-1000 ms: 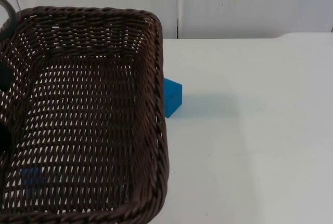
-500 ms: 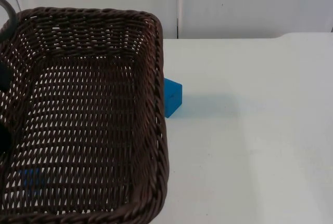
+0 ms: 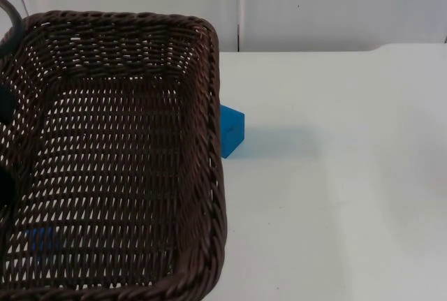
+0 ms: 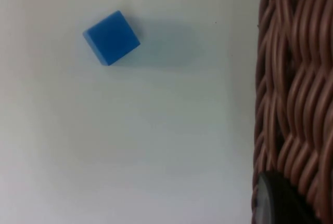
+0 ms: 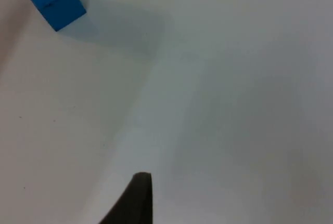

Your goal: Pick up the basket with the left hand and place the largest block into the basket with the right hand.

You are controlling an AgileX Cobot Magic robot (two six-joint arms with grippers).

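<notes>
A dark brown wicker basket (image 3: 112, 154) is held up close under the top camera, covering the near-left part of the white surface (image 3: 335, 175); it is the landmark for everything here. At the basket's left rim, dark parts of the left arm press against the weave, and in the left wrist view a black fingertip (image 4: 278, 203) of the left gripper lies right against the woven rim (image 4: 294, 89), so these jaws are clamped on the basket's edge.

Through the weave near the basket's near-left corner a small blue block (image 3: 40, 239) glimmers from below; the left wrist view shows it as a cube (image 4: 111, 37) lying on the surface, well apart from the rim.

Just beyond the basket's right wall a larger blue block (image 3: 232, 130) rests on the surface, its left part hidden behind the wicker. The right wrist view shows the same block (image 5: 53, 0) casting a soft shadow, well apart from the right gripper, of which a single black fingertip (image 5: 132, 200) hangs above bare surface to the right of the basket. I cannot tell how wide its jaws stand.

Behind the basket runs the grey partition wall (image 3: 335, 8).
</notes>
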